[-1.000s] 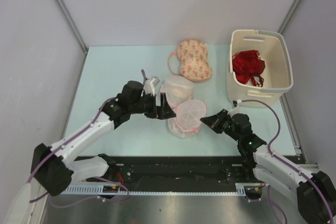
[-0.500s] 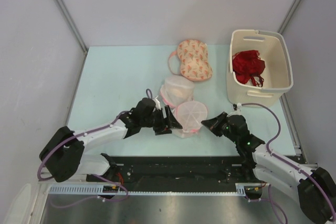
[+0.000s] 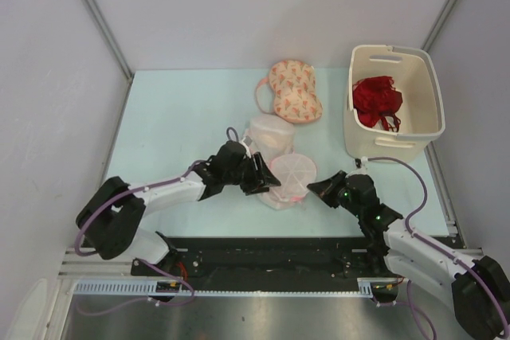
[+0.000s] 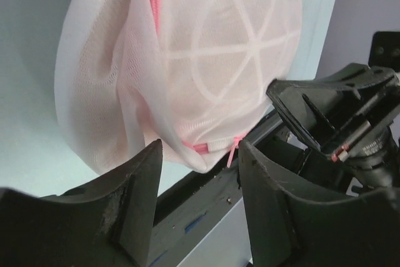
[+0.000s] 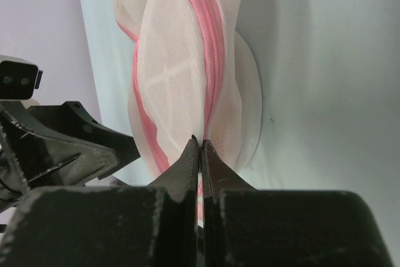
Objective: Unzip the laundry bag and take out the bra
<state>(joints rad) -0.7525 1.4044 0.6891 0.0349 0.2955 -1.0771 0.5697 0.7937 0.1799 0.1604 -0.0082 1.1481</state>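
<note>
Inside laundry bag (image 3: 288,178) we see only a peach blur. Left gripper (image 4: 200,148) part-open, empty, straddling bag's edge; right gripper (image 5: 200,145) pinching its pink trim.

Bright, even light falls from above. The table (image 3: 167,117) looks pale and clean, with no strong glare. In the top view all is sharp, and the shadows are small and soft, close under each thing on it.

In the left wrist view the left gripper (image 4: 200,154) sits close to the lens and looks dark and a bit blurry, while the mesh of the laundry bag (image 4: 206,60) is clear.

In the right wrist view the right gripper (image 5: 200,148) is a big dark blur at the bottom. A thin grey shadow runs along the bag's right side.
</note>
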